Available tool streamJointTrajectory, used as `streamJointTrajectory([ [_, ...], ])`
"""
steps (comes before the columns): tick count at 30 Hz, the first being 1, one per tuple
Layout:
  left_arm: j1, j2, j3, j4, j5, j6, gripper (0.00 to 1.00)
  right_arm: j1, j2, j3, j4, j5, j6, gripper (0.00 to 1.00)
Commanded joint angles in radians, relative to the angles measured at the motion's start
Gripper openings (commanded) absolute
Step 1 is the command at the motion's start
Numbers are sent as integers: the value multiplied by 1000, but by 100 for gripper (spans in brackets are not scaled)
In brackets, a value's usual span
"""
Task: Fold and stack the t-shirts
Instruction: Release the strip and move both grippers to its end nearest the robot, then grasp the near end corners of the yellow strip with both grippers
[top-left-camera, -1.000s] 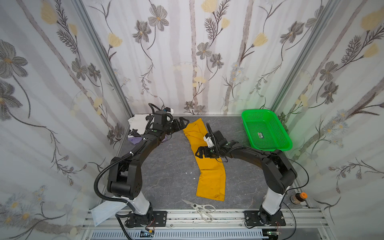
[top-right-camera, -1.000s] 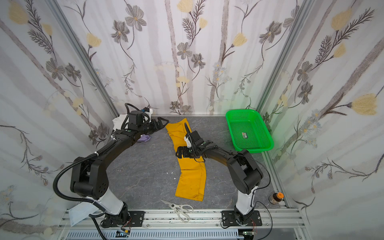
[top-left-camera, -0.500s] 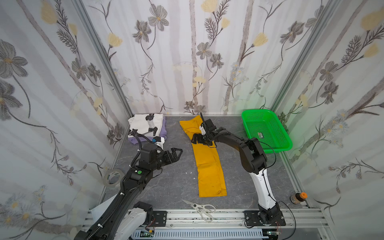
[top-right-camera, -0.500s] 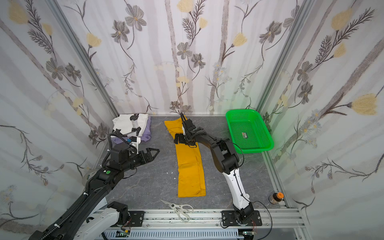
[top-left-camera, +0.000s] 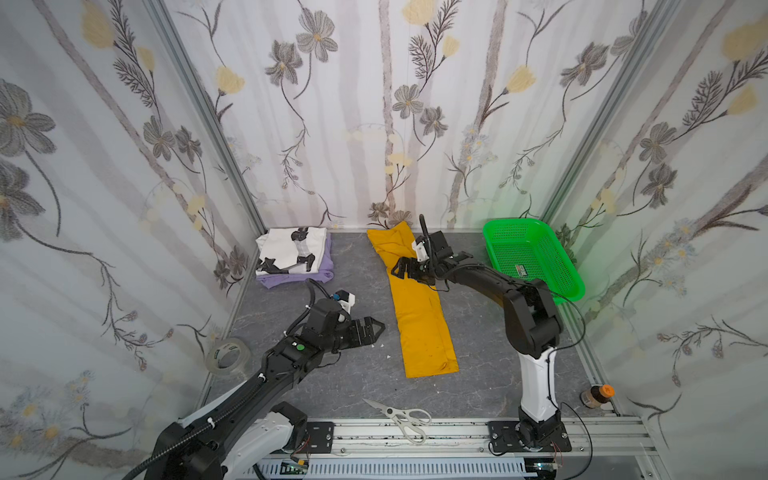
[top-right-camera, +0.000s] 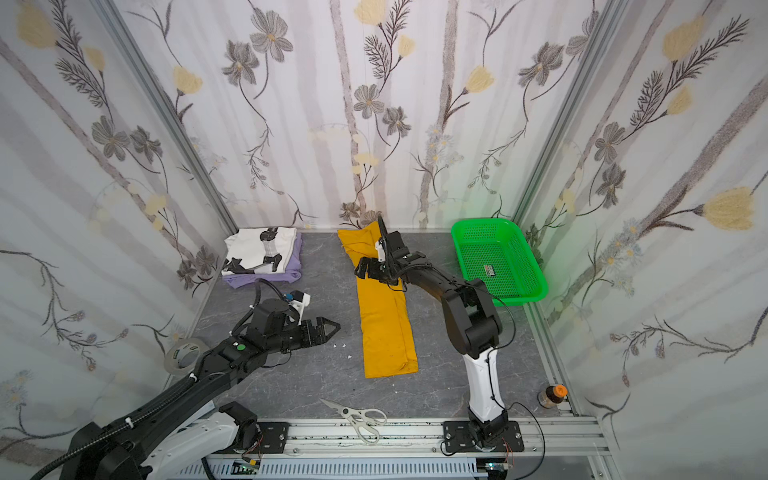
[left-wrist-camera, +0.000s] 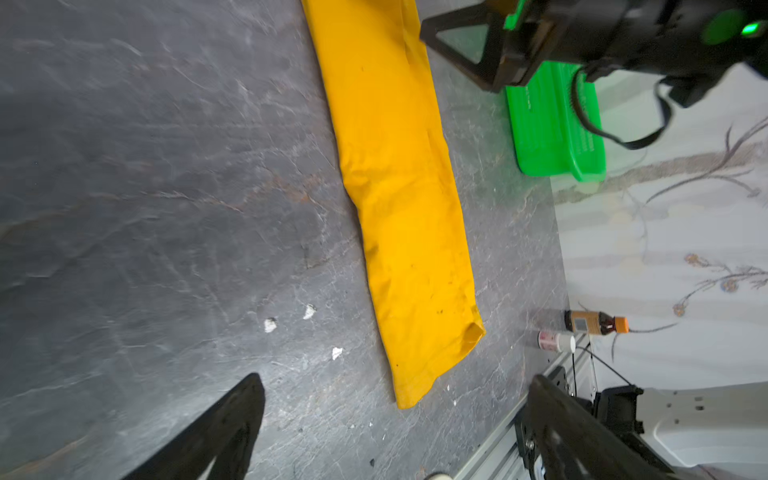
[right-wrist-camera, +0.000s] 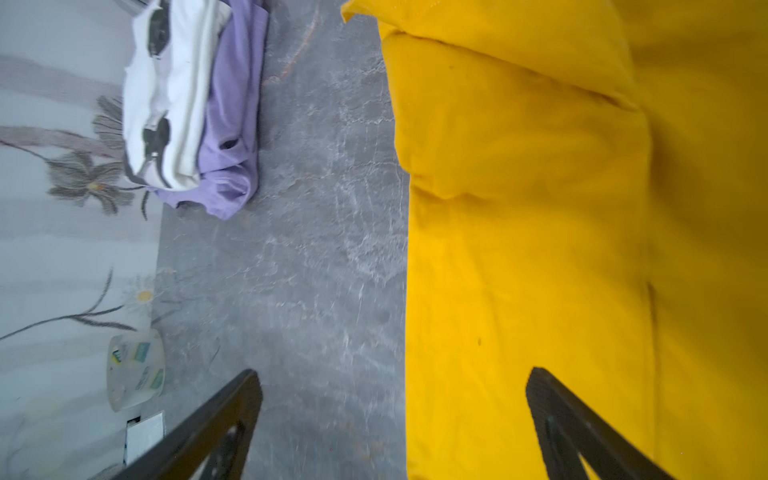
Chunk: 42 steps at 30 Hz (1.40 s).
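Observation:
The mustard-yellow t-shirt (top-left-camera: 419, 307) (top-right-camera: 384, 316) lies as a long narrow strip down the middle of the grey table. At the back left, the white printed t-shirt (top-left-camera: 293, 251) (right-wrist-camera: 170, 104) rests folded on the lavender one (top-left-camera: 291, 277) (right-wrist-camera: 232, 124). My right gripper (top-left-camera: 397, 270) (right-wrist-camera: 392, 370) hovers open over the left edge of the strip's far part. One finger is above the table and the other above yellow cloth (right-wrist-camera: 540, 249). My left gripper (top-left-camera: 376, 328) (left-wrist-camera: 395, 378) is open and empty. It stands left of the strip's near half (left-wrist-camera: 399, 187).
A green basket (top-left-camera: 536, 257) holding a small packet sits at the back right. Scissors (top-left-camera: 401, 417) lie by the front rail. A tape roll (top-left-camera: 227, 357) is at the left edge and a small bottle (top-left-camera: 596, 395) at the front right corner. White scraps (left-wrist-camera: 307, 311) dot the table.
My left arm swung from the back-left stack to the front, beside the strip's near half. My right gripper moved toward the back along the yellow shirt, which now lies straighter.

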Motion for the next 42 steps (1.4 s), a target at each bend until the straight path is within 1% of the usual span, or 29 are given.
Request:
streamJointTrajectory([
  [1, -89, 70, -13, 146, 13, -48, 96, -5, -228, -247, 131, -2, -12, 100],
  [3, -160, 131, -10, 183, 18, -60, 92, -5, -372, -448, 154, 23, -7, 100],
  [5, -226, 195, 7, 197, 21, -58, 90, -3, -508, -614, 173, 33, 13, 100],
  [6, -259, 231, 20, 193, 14, -57, 87, -3, -592, -693, 176, 37, 26, 100],
  [8, -303, 281, 32, 187, -9, -76, 83, 1, -708, -826, 163, 40, 49, 98],
  [11, -348, 315, 35, 170, -50, -104, 76, 23, -883, -952, 104, 81, 106, 93],
  [12, -358, 328, 47, 142, -67, -108, 73, 30, -932, -981, 74, 105, 123, 88],
  [13, -364, 345, 53, 123, -74, -112, 72, 34, -965, -1006, 45, 138, 145, 84],
  [15, -371, 394, 73, 89, -73, -121, 71, 37, -1032, -1045, -24, 204, 180, 79],
  [18, -391, 452, 88, 108, -72, -129, 70, 41, -1106, -1111, -26, 220, 222, 77],
  [23, -402, 551, 133, 105, -62, -134, 57, 53, -1158, -1177, 3, 200, 239, 74],
  [25, -405, 577, 153, 87, -62, -135, 45, 54, -1163, -1192, 16, 177, 235, 72],
  [27, -406, 586, 168, 61, -77, -140, 31, 60, -1161, -1201, 22, 152, 227, 68],
  [29, -408, 591, 178, 30, -93, -146, 15, 69, -1163, -1205, 14, 155, 221, 67],
  [30, -408, 588, 183, 13, -99, -148, 10, 70, -1163, -1207, 10, 151, 217, 67],
  [32, -413, 570, 180, -17, -118, -158, 6, 73, -1160, -1209, 12, 132, 204, 66],
  [33, -413, 555, 174, -36, -134, -167, 2, 74, -1156, -1210, 17, 116, 198, 64],
  [34, -414, 544, 168, -49, -139, -172, 1, 77, -1149, -1212, 26, 98, 195, 63],
  [36, -415, 521, 149, -53, -136, -179, 1, 96, -1126, -1216, 49, 69, 190, 59],
  [40, -418, 516, 130, -42, -128, -186, 1, 145, -1069, -1222, 96, 53, 198, 49],
  [42, -418, 520, 133, -40, -124, -185, 1, 169, -1038, -1225, 125, 45, 209, 48],
])
